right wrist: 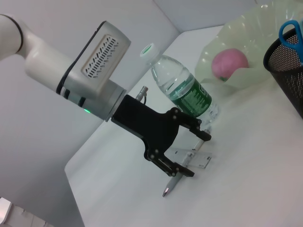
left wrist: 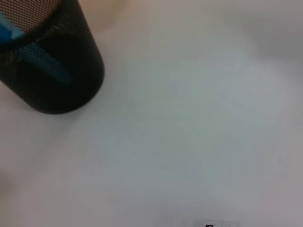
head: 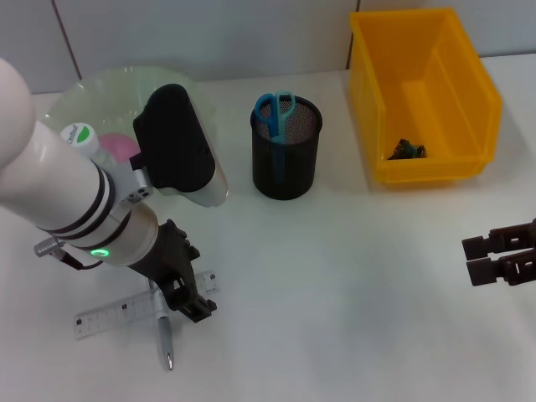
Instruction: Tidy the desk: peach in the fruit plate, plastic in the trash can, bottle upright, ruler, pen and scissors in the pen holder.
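My left gripper (head: 189, 289) (right wrist: 189, 151) hangs open low over the clear ruler (head: 117, 315) (right wrist: 195, 159), one finger on each side of it. The grey pen (head: 166, 339) (right wrist: 172, 184) lies across the ruler, just under the gripper. Blue scissors (head: 275, 109) (right wrist: 289, 32) stand in the black mesh pen holder (head: 286, 155) (left wrist: 52, 71) (right wrist: 289, 64). The pink peach (head: 122, 147) (right wrist: 230, 61) rests in the translucent fruit plate (head: 109, 88) (right wrist: 255, 28). The bottle (right wrist: 184, 92) stands upright, and only its white cap (head: 79, 134) shows past my arm. Plastic (head: 406, 151) lies in the yellow trash can (head: 469, 92).
My right gripper (head: 484, 257) is parked at the right edge of the white table, away from everything, its fingers open. The left forearm covers the plate's near side and most of the bottle. Open tabletop lies between the pen holder and the right gripper.
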Robot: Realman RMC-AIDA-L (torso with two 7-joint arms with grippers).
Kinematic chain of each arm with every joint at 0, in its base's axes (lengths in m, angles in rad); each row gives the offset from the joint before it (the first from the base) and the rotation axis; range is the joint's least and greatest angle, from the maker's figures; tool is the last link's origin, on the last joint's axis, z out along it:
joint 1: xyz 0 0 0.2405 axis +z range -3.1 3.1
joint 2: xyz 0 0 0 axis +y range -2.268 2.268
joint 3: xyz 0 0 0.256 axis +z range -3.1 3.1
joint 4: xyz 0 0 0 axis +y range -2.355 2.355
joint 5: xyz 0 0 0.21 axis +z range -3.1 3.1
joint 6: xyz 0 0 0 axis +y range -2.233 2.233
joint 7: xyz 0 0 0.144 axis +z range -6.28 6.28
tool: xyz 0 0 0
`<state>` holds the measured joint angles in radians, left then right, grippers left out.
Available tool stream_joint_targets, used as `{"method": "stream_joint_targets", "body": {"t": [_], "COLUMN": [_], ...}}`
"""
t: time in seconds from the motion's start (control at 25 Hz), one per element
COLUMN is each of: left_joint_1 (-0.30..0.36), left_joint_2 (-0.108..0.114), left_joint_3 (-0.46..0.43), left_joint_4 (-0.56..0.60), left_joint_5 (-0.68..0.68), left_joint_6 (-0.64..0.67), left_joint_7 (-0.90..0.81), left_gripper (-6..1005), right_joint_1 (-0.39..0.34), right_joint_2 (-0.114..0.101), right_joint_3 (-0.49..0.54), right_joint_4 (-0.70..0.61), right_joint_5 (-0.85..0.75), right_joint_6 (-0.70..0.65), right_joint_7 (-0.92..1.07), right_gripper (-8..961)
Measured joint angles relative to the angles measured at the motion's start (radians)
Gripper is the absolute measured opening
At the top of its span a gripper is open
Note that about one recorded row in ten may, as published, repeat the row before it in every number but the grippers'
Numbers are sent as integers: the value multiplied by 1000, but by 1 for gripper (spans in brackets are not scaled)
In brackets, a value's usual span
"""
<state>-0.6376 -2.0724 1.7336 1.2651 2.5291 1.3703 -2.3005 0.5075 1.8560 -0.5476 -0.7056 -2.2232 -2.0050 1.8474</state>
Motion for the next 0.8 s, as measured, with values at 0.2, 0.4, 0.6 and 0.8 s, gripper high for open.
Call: {"method": "stream_joint_targets", "body": {"t": [0.2, 0.4, 0.6, 0.8], "left_joint_1": [-31, -40, -48, -55], "left_joint_2": [-1, -3, -3, -3], "left_joint_3": [-2, -7, -10, -11], "left_joint_4": [-45, -49, -60, -77], "left_joint_5": [-3, -4, -6, -6], "left_joint_6": [7, 10, 13, 17], "left_joint_7": [18, 29, 42, 55], "left_gripper": [807, 805, 803, 801], "right_joint_1": [-1, -1, -1, 0], "right_joint_2": [0, 0, 0, 0], "right_joint_3": [0, 0, 0, 0], "right_joint_4": [1, 2, 2, 2], "right_joint_5": [0, 0, 1, 1], "right_joint_6": [-2, -4, -4, -4], "right_joint_7": [1, 2, 2, 3], "right_gripper": [811, 811, 811, 811]}}
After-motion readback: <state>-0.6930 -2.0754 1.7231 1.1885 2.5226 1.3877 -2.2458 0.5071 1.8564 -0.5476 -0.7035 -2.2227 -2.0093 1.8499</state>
